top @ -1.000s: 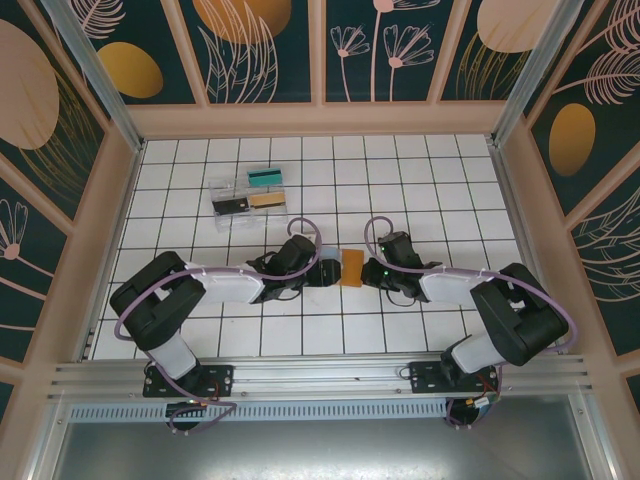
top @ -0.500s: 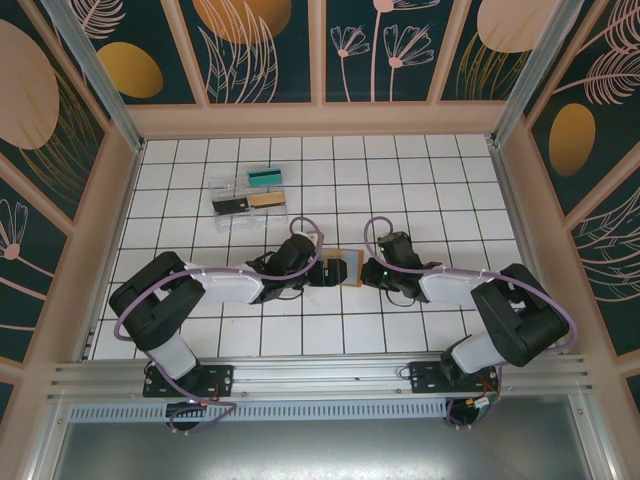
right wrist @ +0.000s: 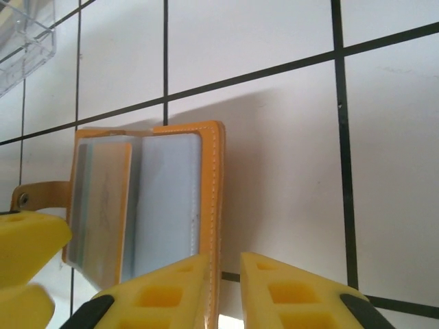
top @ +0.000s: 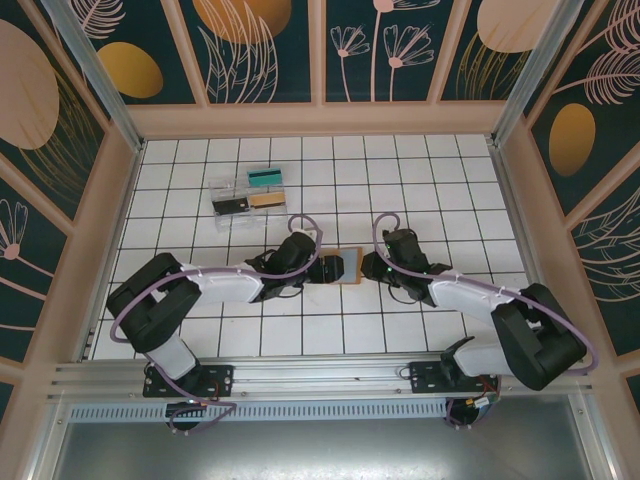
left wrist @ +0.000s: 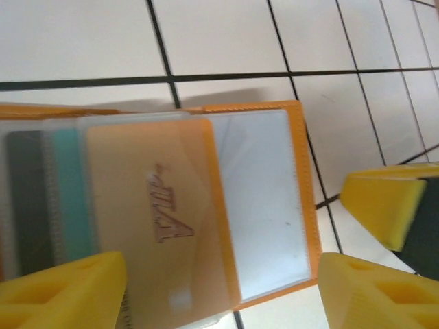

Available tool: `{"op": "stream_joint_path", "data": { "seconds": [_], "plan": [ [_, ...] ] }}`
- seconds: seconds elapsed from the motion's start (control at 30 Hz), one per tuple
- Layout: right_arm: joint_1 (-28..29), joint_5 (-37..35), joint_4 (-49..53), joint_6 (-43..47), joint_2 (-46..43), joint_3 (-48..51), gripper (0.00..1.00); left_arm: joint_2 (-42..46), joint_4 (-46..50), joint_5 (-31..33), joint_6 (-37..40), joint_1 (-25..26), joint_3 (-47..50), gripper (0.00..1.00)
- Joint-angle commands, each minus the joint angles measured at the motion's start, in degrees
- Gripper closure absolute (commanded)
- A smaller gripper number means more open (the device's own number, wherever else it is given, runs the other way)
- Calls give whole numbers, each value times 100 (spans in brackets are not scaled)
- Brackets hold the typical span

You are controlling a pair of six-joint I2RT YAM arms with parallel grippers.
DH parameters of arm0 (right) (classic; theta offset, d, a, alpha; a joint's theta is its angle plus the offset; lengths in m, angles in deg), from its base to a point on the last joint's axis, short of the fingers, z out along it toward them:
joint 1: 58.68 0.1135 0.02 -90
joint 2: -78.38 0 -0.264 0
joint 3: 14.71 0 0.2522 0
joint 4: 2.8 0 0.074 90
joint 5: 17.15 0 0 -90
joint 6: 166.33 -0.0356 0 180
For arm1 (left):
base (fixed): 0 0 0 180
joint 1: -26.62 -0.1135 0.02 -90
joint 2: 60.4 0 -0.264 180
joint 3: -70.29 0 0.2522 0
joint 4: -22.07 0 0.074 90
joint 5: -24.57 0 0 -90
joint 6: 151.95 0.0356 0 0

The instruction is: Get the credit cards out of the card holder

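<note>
With the left gripper spread wide over it and the right gripper nearly closed at its cover edge, grip impossible to tell, the card holder lies open between them on the table, seemingly light and floppy, best pinned by the cover while the slick cards slide out edgewise.

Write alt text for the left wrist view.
Open orange card holder lying flat on the white tiled table, a tan card embossed VIP in its front clear sleeve with a teal card and a dark card staggered to its left. The left gripper holds its yellow fingers apart along the bottom edge.
</note>
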Motion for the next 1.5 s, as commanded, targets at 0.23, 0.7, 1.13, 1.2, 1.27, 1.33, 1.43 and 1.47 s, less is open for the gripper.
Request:
{"op": "stream_joint_path", "data": {
  "seconds": [0.23,0.7,1.13,1.2,1.27,1.33,1.43,1.47],
  "plan": [
    [382,559,-196,-239,265,-596,79,146,550,708,266,-304,66,88],
    [388,1250,-851,-674,1438,-809,80,-216,362,587,202,-345,255,98],
    [394,1425,-1051,-760,1717,-844,80,-346,217,367,85,-348,286,100],
    [394,1429,-1031,-750,1802,-876,80,-345,205,345,76,-346,293,100],
    [391,1442,-1055,-755,1887,-887,81,-346,199,342,74,-350,292,100],
    [390,1447,-1095,-775,1909,-873,82,-350,197,338,69,-345,295,100],
    [388,1498,-1199,-796,1922,-845,83,-346,187,310,76,-342,299,100],
    [394,1532,-1241,-809,1925,-844,83,-346,193,308,71,-349,306,100]
  ]
}}
